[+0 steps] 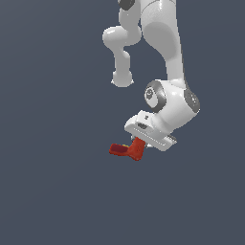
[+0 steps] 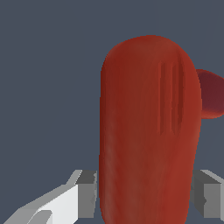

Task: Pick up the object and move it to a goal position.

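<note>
Here's the white arm [image 1: 165, 43] reaching down from the top of the exterior view, elbow bent, wrist folded toward the lower middle, and right under its hand sits the object [image 1: 128, 149], a small red-orange L-shaped piece like a toy drill. One limb of it runs up into the gripper [image 1: 141, 141] while the darker red limb sticks out toward the exterior view's left, roughly level. A tiny yellowish speck shows at the crook of the L (too small to say what it is). Over to the wrist view: the object [image 2: 146, 131] fills most of the picture, a tall rounded red-orange body with a few faint vertical grooves on its face, and a darker red rounded bit peeks out from behind it on one side. The two grey fingers [image 2: 85, 192] stand on either flank of that body, pressed right up against it with no gap to see, so the gripper [image 2: 144, 194] is clamped onto the object, at a middling spread set by the body's width. Around it all there is only flat slate-blue backdrop in both views; no shadow or surface edge shows, so whether the object rests on anything or hangs free, I cannot tell.
</note>
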You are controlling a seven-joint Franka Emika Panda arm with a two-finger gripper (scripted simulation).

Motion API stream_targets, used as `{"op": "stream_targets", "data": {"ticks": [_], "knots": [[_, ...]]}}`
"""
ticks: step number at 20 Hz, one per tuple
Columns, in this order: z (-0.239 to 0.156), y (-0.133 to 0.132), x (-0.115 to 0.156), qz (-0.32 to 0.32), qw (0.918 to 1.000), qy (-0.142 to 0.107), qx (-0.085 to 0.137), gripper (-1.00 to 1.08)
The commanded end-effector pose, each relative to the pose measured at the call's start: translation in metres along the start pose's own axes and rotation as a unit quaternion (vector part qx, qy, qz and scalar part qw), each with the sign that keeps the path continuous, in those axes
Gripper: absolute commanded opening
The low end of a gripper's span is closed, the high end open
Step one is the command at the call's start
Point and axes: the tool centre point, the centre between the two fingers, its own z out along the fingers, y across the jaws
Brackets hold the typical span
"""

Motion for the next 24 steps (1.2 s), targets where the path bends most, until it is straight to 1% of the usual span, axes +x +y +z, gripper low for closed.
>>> {"op": "stream_targets", "data": {"ticks": [1,9,18,24], "knots": [[-0.023,0.013,-0.004,0.001,1.0000,0.002,0.002,-1.00],[-0.095,0.059,-0.024,0.001,1.0000,0.002,0.002,-1.00],[-0.185,0.115,-0.048,0.001,1.0000,0.001,0.002,-1.00],[-0.238,0.147,-0.061,0.002,1.0000,0.001,0.001,-1.00]]}}
